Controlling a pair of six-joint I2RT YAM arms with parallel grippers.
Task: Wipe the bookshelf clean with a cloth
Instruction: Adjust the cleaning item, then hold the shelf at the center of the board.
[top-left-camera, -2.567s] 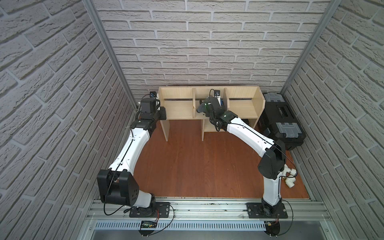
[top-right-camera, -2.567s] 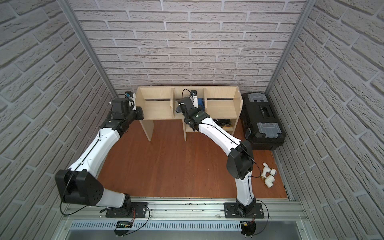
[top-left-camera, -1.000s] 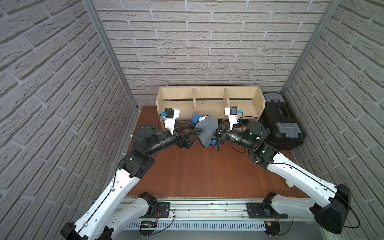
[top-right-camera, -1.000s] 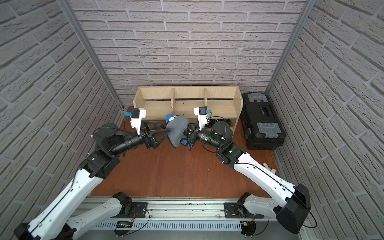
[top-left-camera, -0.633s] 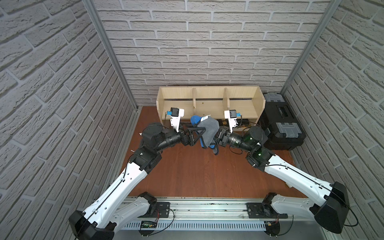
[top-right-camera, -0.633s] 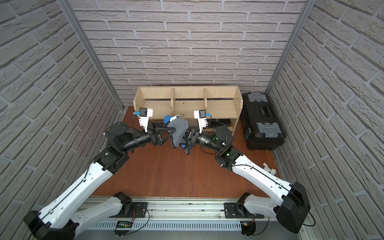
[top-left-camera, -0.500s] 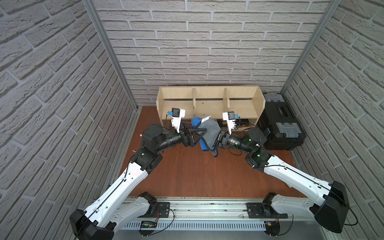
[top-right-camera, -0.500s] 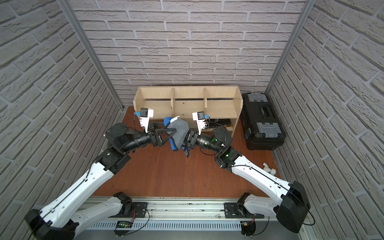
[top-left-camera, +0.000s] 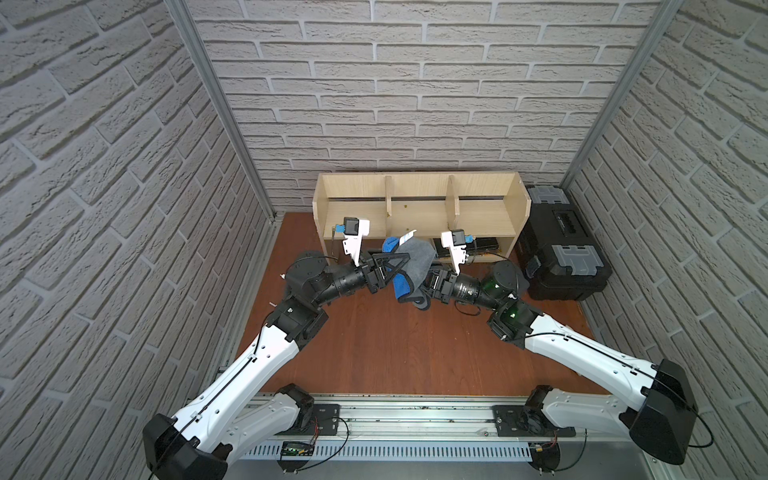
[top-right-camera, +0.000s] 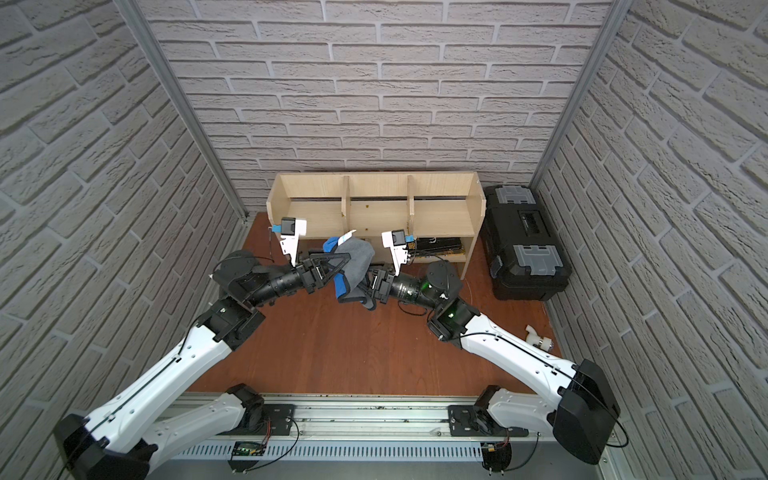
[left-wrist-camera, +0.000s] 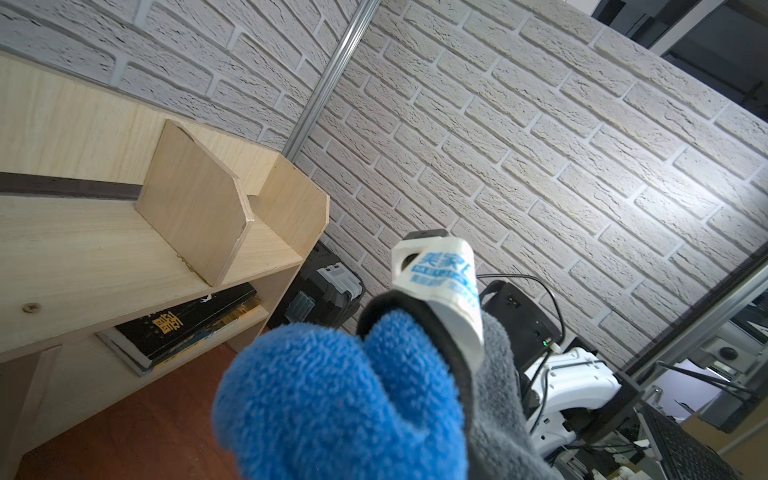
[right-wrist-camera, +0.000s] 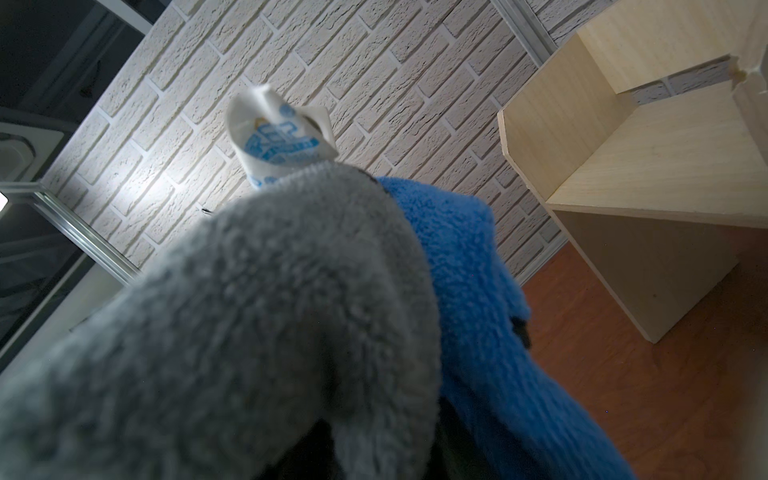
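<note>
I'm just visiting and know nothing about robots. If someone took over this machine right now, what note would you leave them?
Left tool: tips buried in the cloth, grip unclear.
Right tool: same, tips hidden by the cloth.
Cloth: bunched in the air between both tools, in front of the bookshelf.
Done: cloth is up off the floor.
Left: confirm which tool holds it, then wipe the bookshelf.
</note>
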